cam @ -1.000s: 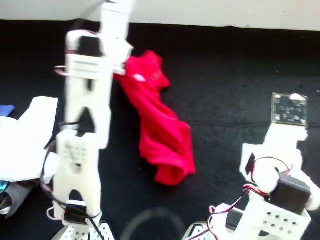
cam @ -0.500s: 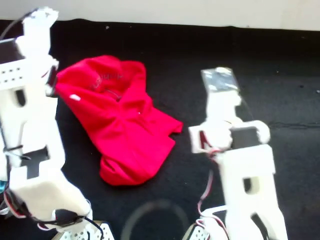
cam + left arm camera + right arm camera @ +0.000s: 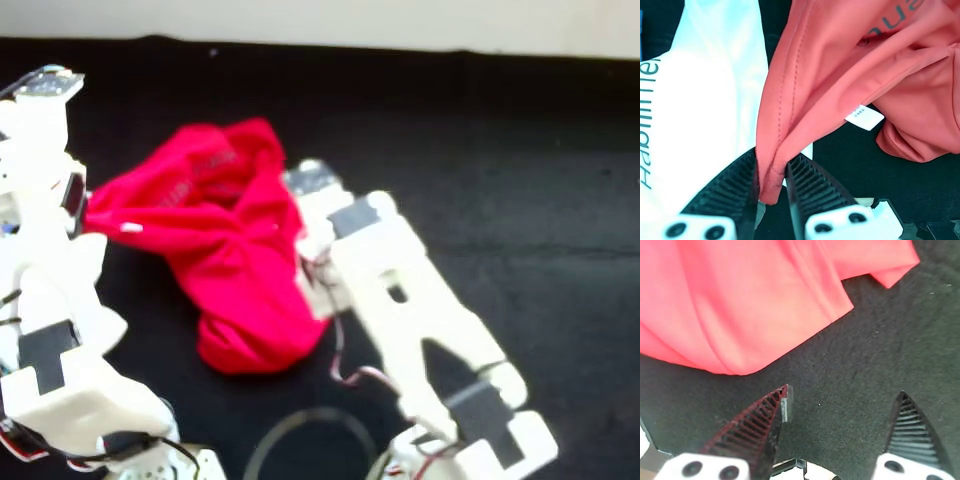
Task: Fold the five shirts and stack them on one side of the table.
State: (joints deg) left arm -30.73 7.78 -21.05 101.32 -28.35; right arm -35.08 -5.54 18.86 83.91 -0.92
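The left gripper (image 3: pixel 772 175) pinches the red shirt's (image 3: pixel 235 250) hem between its fingers (image 3: pixel 810 182), likely to spread it. The right gripper (image 3: pixel 842 400) hovers beside it, fingers apart.

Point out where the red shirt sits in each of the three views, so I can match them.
High view: the red shirt lies crumpled left of centre on the black table, between the arms.
Left wrist view: its edge is pinched in the left pincer, beside a white shirt.
Right wrist view: its folds lie beyond the open right pincer.
Shared landmark: the shirt's white label, also in the left wrist view.
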